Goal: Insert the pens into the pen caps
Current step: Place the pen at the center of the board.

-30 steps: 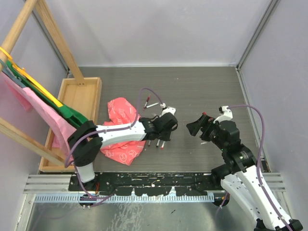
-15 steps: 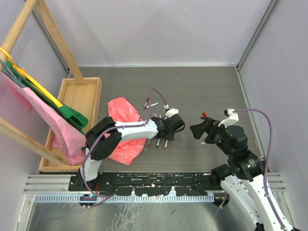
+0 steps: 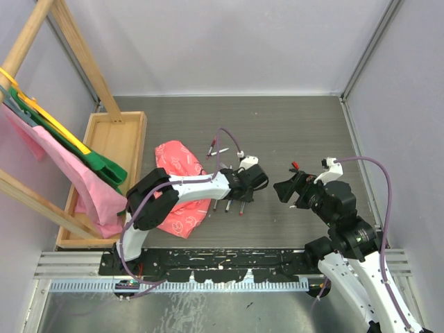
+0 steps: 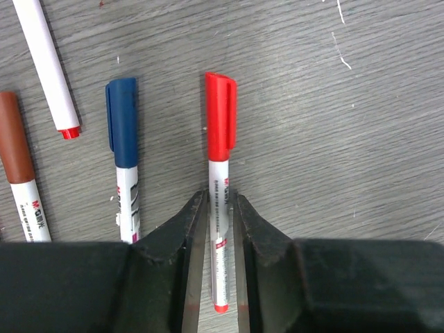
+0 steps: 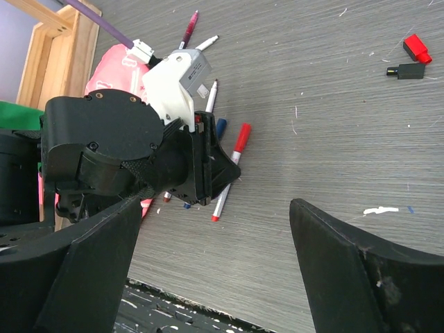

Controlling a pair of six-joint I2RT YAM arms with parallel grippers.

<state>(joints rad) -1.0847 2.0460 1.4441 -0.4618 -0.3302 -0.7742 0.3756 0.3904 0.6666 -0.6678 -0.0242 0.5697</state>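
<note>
Position of arms: the left end effector (image 4: 220,200) is low over the middle of the tabletop (image 4: 347,139). Its jaws are parted only slightly and straddle the white barrel of the red-capped pen (image 4: 220,118). A thin gap shows on each side of the barrel, so nothing is clamped. The pen lies flat on the tabletop.

Red-capped pen: the cap is seated on the barrel and points away from the end effector. The red butt end of the barrel sits between the fingers (image 4: 184,236).

Neighbouring pens, as the left wrist view shows them: the blue-capped pen (image 4: 123,139) lies just to the left, parallel and not touching. The brown-capped pen (image 4: 17,159) lies further left and is partly cut off by the frame edge. The uncapped pen (image 4: 47,66), a white barrel with a red tip, lies beyond these two, slightly tilted and clear of both.

The right end effector (image 5: 216,208) is spread wide and holds nothing. It hovers above the tabletop to the right of the left one and faces it.

Loose caps: a red cap (image 5: 416,47) and a black cap (image 5: 406,71) lie close together on the tabletop, well apart from the row of pens. Contact between them cannot be confirmed.

Other items: two further pens (image 5: 207,44) lie near the far edge of the pink cloth (image 3: 173,184), which lies partly under the left arm. A wooden tray (image 3: 104,139) sits at the left of the tabletop.
</note>
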